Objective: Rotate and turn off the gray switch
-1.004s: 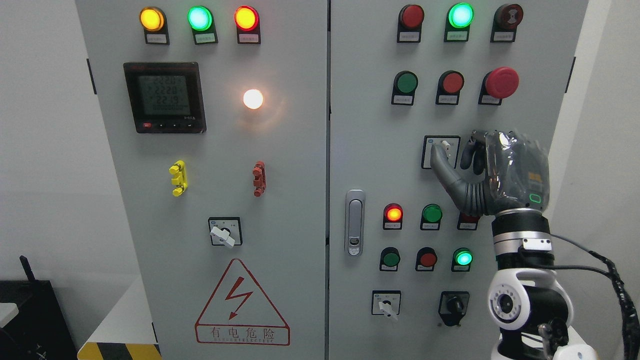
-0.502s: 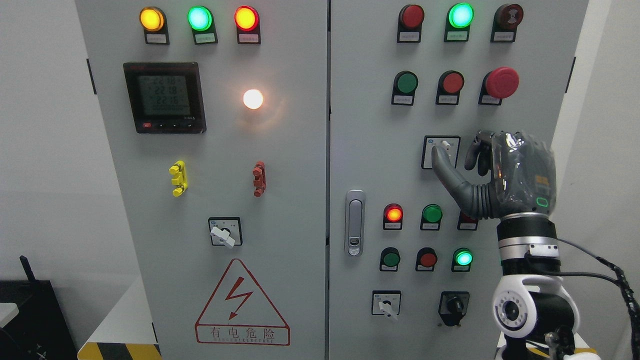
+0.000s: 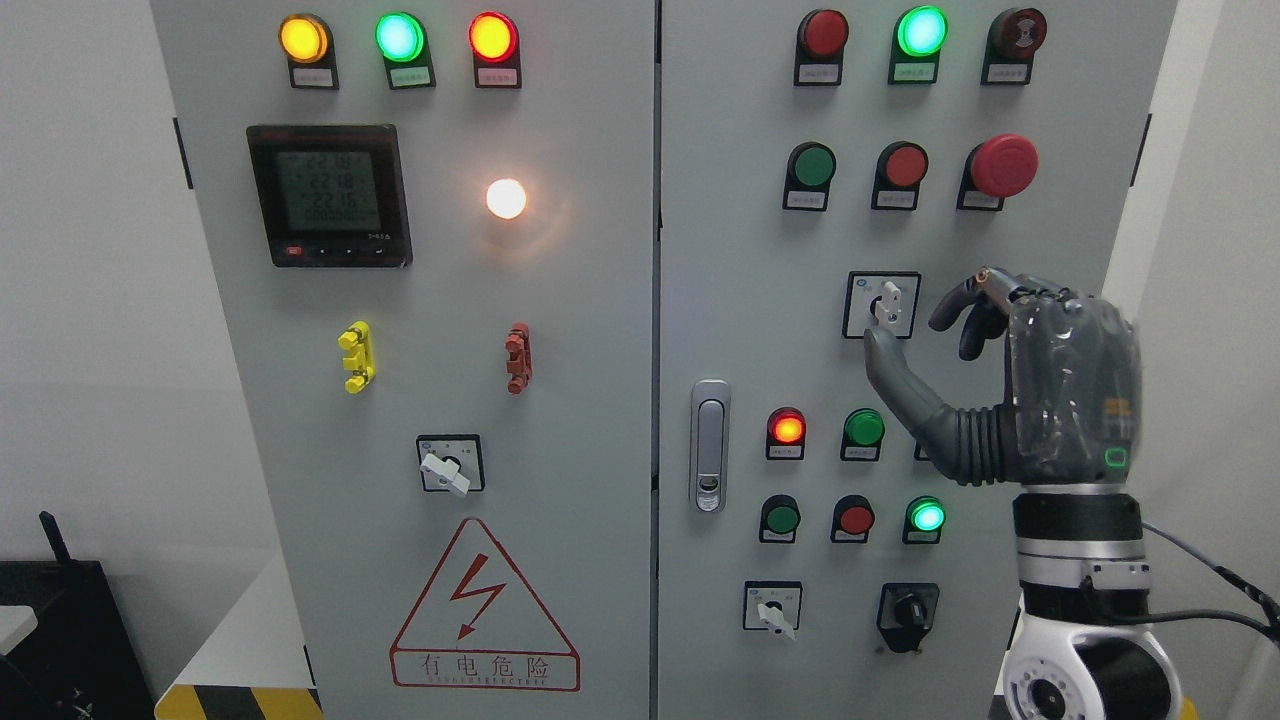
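Gray switch (image 3: 886, 302) between thumb and fingers (image 3: 962, 305)

Button labels (image 3: 810, 199) too small to read

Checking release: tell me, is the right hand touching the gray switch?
Touching. Head view shows the right thumb against the gray switch.
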